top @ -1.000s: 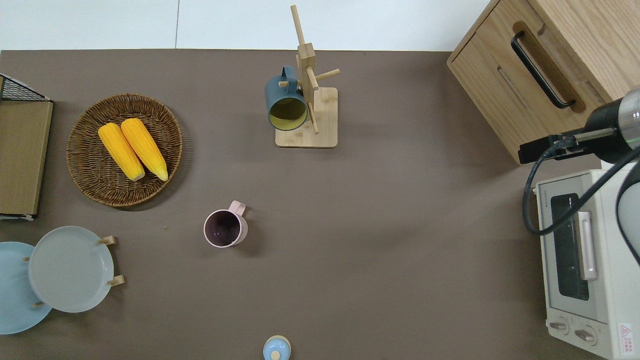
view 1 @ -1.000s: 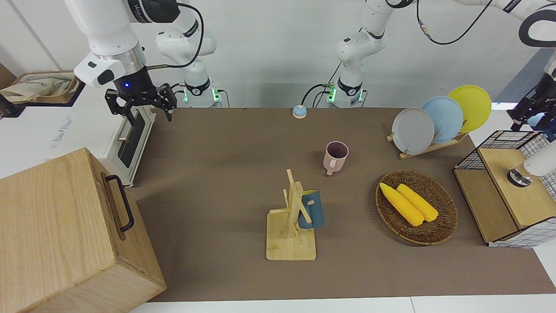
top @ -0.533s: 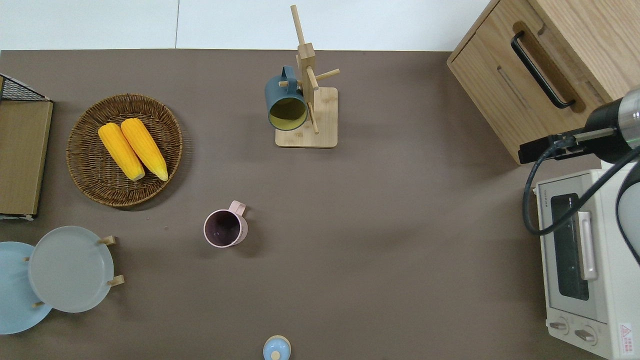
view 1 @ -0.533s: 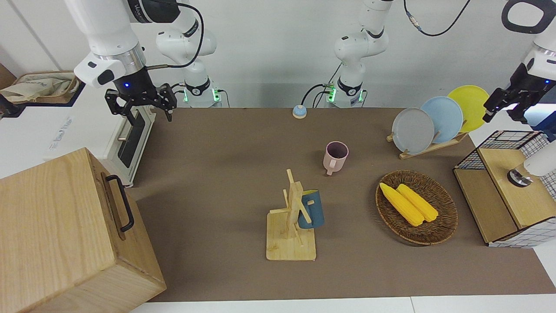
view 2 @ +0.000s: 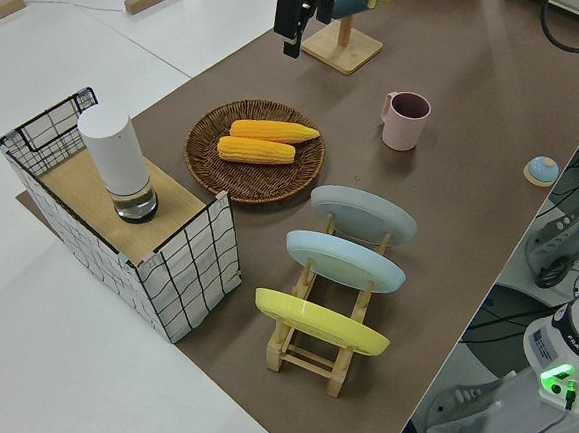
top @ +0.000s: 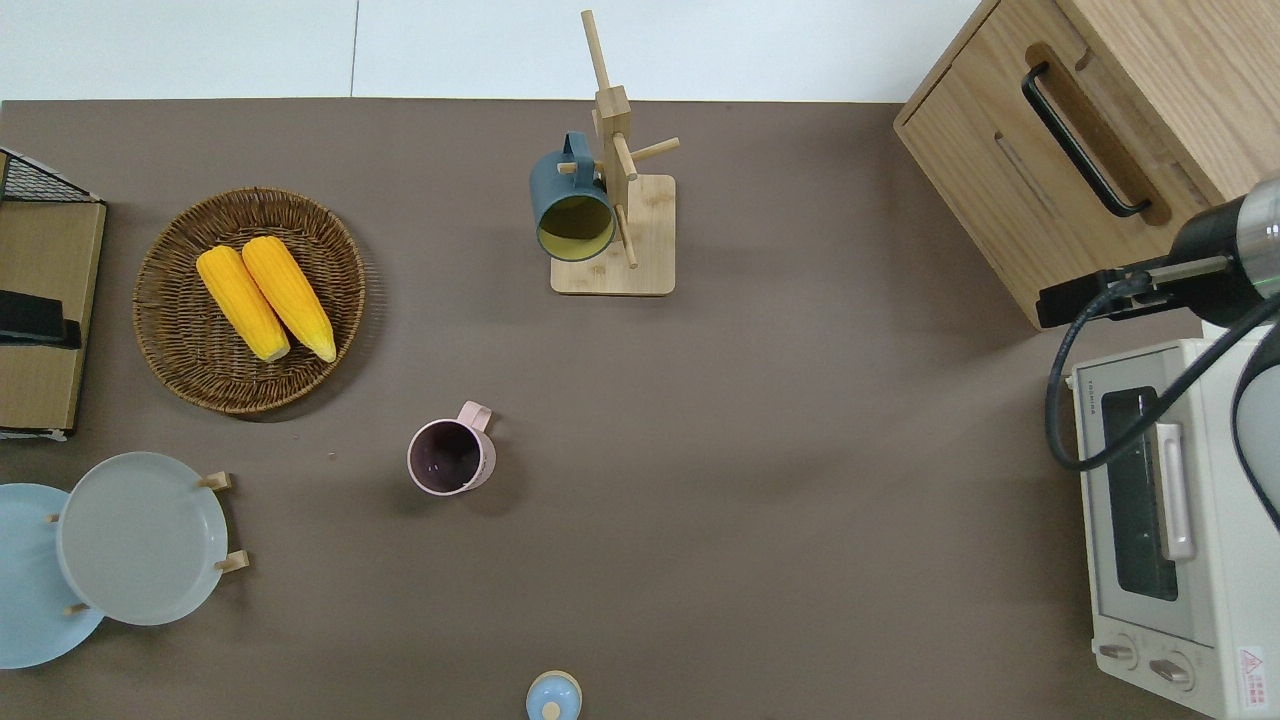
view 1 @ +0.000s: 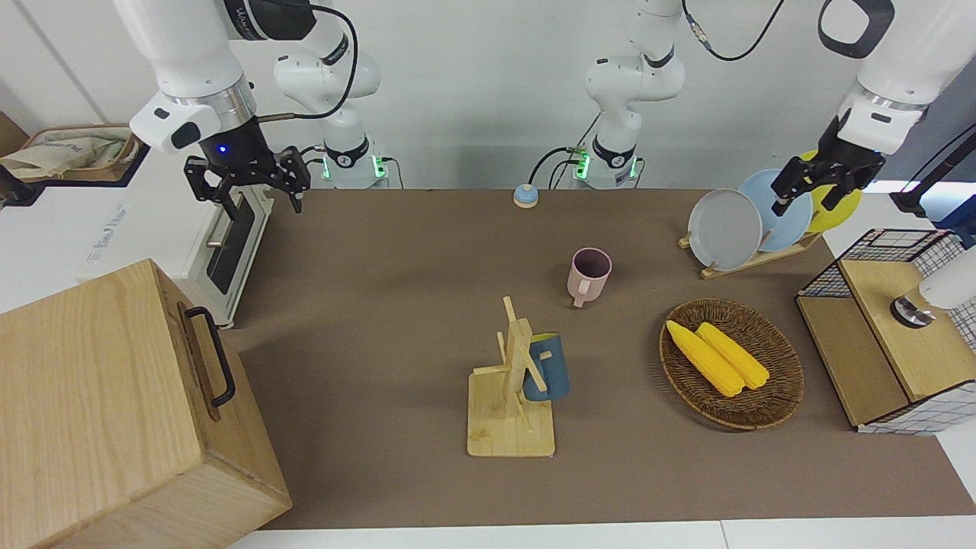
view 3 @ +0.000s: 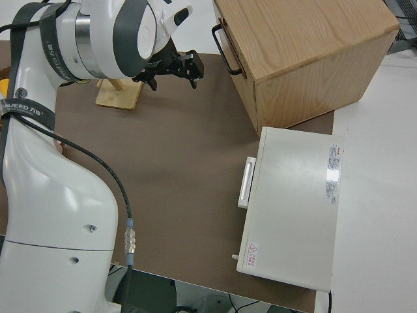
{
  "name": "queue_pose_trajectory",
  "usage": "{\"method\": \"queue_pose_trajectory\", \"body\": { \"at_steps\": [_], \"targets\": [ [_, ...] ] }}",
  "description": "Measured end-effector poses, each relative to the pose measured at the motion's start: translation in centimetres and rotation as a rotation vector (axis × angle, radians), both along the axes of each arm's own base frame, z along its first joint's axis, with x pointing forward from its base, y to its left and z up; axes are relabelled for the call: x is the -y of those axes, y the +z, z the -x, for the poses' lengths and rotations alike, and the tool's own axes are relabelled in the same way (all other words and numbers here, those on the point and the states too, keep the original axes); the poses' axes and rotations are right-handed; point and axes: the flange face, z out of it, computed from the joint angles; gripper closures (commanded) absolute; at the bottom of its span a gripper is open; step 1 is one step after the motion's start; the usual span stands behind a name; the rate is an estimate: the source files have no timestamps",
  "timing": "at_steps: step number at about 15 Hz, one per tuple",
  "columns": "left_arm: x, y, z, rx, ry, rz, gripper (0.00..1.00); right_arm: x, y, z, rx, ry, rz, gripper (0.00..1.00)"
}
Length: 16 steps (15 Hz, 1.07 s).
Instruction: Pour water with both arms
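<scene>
My left gripper (view 1: 807, 191) hangs open and holds nothing; in the overhead view it (top: 35, 318) is over the wooden top of the wire basket (top: 45, 250) at the left arm's end of the table. A white cylindrical container (view 2: 114, 155) stands upright on that wooden top. A pink mug (top: 450, 457) stands upright mid-table, apart from both grippers. A dark blue mug (top: 572, 205) hangs on the wooden mug rack (top: 615, 240), farther from the robots. The right arm is parked with its gripper (view 1: 245, 191) open. No water shows.
A wicker basket (top: 175, 360) holds two corn cobs, beside the wire basket. A plate rack (view 1: 755, 255) carries grey, blue and yellow plates. A small blue bell (view 1: 525, 196) sits near the arm bases. A wooden box (view 1: 114, 396) and a toaster oven (top: 1170, 540) fill the right arm's end.
The left arm has swung in from off the table's end, so its gripper now hangs by the plate rack over the wire basket. The right arm has not moved.
</scene>
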Motion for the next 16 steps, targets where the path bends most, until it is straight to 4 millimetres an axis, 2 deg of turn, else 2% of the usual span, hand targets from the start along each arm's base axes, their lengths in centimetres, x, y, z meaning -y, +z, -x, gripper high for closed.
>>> {"method": "queue_pose_trajectory", "body": {
  "at_steps": [3, 7, 12, 16],
  "targets": [
    [2.9, -0.4, 0.1, -0.040, -0.047, 0.006, 0.00, 0.0, 0.0, 0.0, 0.000, 0.000, 0.000, 0.009],
    [5.5, -0.1, 0.4, -0.052, -0.093, 0.018, 0.00, 0.0, 0.0, 0.0, 0.000, 0.000, 0.000, 0.009],
    [6.6, 0.0, 0.6, -0.058, -0.118, 0.015, 0.00, 0.0, 0.0, 0.0, 0.000, 0.000, 0.000, 0.009],
    [8.3, -0.1, 0.8, -0.070, -0.163, -0.029, 0.00, 0.0, 0.0, 0.0, 0.000, 0.000, 0.000, 0.009]
  ]
}}
